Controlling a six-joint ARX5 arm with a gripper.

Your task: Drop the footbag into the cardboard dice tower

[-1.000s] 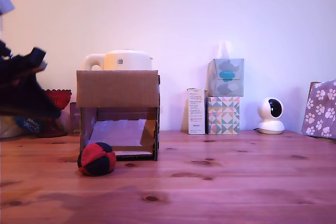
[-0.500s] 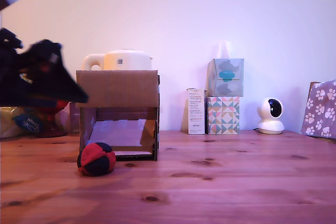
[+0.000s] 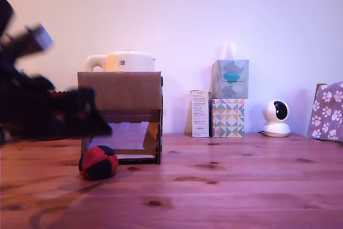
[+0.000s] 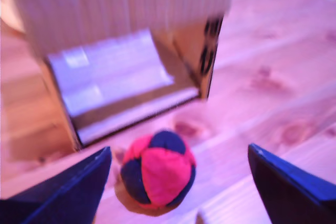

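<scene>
The footbag (image 3: pixel 98 162) sits on the wooden table (image 3: pixel 225 186), just before the cardboard dice tower (image 3: pixel 121 116). The gripper (image 4: pixel 178 174) hovers above it on the exterior view's left, blurred, jaws spread wide apart and empty.

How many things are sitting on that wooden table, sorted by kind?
Footbag: 1
Cardboard dice tower: 1
Tissue boxes, stacked (upper, lower): 2
White carton: 1
Small white camera: 1
White kettle, behind the tower: 1
Red glass bowl: 1
Paw-print item: 1
Total: at least 9
</scene>
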